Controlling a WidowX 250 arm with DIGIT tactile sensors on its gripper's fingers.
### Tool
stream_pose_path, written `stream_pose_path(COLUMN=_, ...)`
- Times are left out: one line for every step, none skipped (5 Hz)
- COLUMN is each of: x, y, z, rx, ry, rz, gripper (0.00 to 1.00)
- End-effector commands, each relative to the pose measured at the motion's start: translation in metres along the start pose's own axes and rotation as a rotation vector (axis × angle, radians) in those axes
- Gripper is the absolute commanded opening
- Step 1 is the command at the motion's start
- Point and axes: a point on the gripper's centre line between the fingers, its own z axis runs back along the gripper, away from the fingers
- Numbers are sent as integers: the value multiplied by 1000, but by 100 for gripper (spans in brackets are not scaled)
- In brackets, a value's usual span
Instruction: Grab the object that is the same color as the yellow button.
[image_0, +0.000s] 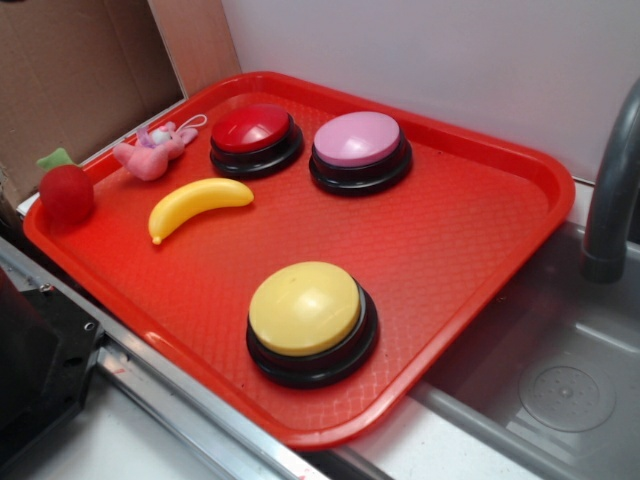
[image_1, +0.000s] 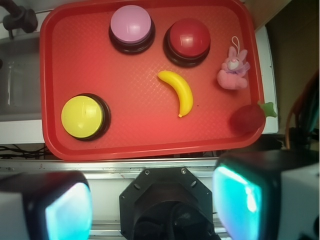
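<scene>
I held the claw (image_1: 152, 200) wide, high over the red plastic tray (image_1: 75, 145), because the glossy yellow toy banana (image_1: 180, 92) lay free, well apart from the yellow-domed button (image_1: 82, 116).

I am looking at a pretend kitchen set up for robot tests. A grey play sink (image_0: 560, 380) with a round drain sits beside a red tray (image_0: 470, 215), and a grey tap (image_0: 612, 190) curves over it. A plain white wall (image_0: 420, 50) and a piece of brown cardboard (image_0: 70, 70) stand behind. A metal rail (image_0: 170, 390) runs along the front. Cables (image_1: 20, 150) lie loose beside the tray.
</scene>
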Motion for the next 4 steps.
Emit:
stream_pose_path(x=0, y=0, z=0, rx=0, ry=0, rz=0, gripper=100)
stream_pose_path(x=27, y=6, z=-20, rx=30, ry=-10, rz=27, gripper=100)
stream_pose_path(x=38, y=10, z=-34, rx=-8, ry=-18, rz=3, gripper=100)
stream_pose_path(x=53, y=19, z=-56, rx=6, ry=-67, rz=27, gripper=100)
